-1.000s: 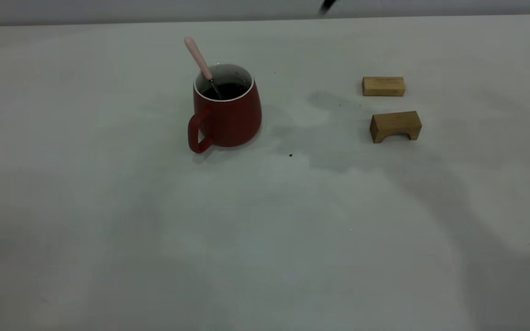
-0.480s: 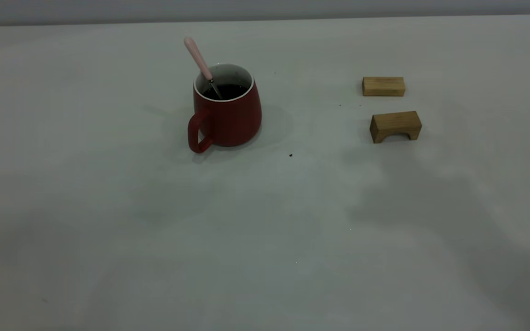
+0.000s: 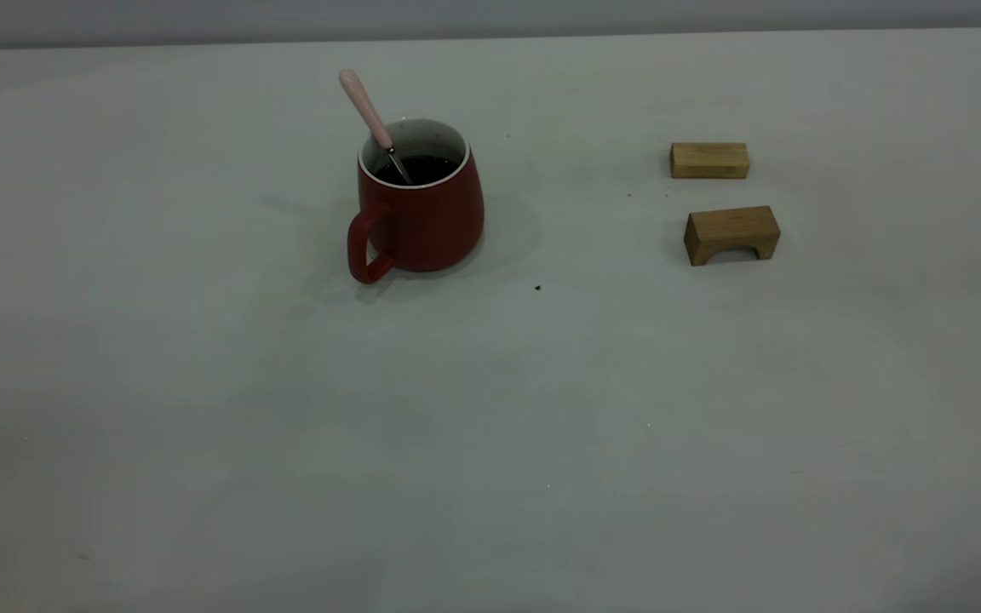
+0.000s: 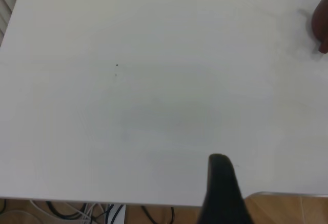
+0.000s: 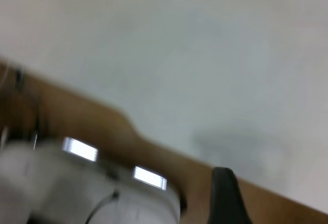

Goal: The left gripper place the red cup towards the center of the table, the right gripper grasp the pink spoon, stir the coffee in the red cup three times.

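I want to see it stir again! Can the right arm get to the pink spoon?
Probably yes. The pink spoon leans handle-up out of the red cup, with nothing around it. The wooden blocks sit well aside. The arm itself is out of the exterior view.

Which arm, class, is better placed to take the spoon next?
Probably the left: its wrist view catches the red cup at the edge, while the right's shows no cup. The pink spoon leans leftward.
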Robot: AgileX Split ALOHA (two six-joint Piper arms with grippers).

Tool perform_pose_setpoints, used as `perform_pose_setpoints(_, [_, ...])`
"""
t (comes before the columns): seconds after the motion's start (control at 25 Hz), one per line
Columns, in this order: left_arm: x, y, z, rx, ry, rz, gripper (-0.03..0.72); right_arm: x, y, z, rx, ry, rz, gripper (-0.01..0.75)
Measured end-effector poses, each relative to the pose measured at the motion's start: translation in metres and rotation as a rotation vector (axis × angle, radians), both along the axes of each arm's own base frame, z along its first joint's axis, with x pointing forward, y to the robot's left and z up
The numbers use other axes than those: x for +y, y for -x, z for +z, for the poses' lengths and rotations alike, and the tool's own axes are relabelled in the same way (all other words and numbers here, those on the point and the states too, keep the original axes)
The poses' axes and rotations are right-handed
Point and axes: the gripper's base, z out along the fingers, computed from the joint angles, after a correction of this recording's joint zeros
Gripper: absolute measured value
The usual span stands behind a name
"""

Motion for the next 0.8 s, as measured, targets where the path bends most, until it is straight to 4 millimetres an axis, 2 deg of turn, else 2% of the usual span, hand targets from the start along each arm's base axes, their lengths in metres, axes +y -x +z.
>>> perform_pose_setpoints(0.16, [0.000,0.000,0.000,0.000,0.000,0.000,0.573,-0.018,0.046,-0.022,-0.145,-0.012,-0.142,0.508])
perform_pose_setpoints(0.28, [0.000,0.000,0.000,0.000,0.000,0.000,0.573,-0.023,0.066,-0.038,-0.240,-0.009,-0.226,0.494])
perform_pose_setpoints(0.48, [0.000,0.000,0.000,0.000,0.001,0.001,0.573,-0.024,0.079,-0.059,-0.309,-0.012,-0.279,0.470])
perform_pose_setpoints(0.8, [0.000,0.000,0.000,0.000,0.001,0.001,0.573,-0.024,0.091,-0.061,-0.393,-0.023,-0.282,0.437])
